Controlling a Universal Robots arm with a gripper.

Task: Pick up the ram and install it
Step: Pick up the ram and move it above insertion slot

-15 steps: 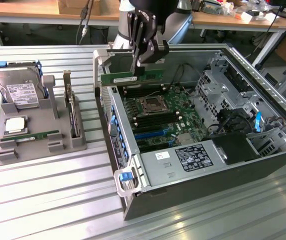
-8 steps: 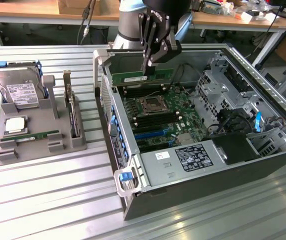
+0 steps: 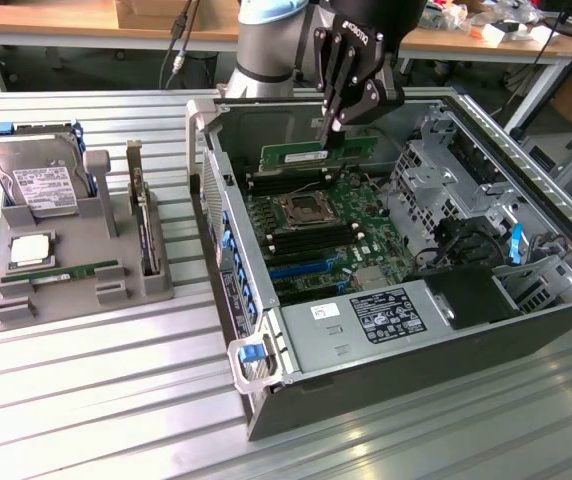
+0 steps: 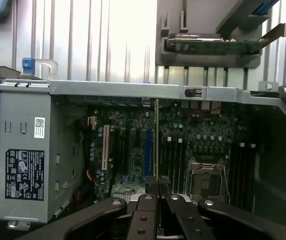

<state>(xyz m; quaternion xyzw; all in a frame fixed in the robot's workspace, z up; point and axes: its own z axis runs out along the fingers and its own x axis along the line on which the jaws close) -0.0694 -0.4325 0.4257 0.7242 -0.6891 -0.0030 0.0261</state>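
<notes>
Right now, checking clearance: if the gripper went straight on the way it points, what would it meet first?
Probably the memory slots beside the processor socket: the gripper, shut on the ram, points down at them, and the ram's lower edge would touch first. Depth is unclear.

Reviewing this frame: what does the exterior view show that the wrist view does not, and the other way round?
Exterior view: the hard drive, a loose processor and a second green stick in the grey holder, plus the flat face of the ram held above the motherboard. Wrist view: the white slot, and the ram's thin edge running in line with the board's slots. Both: the hand shut on the ram, the processor socket, the power supply and the upright card.
</notes>
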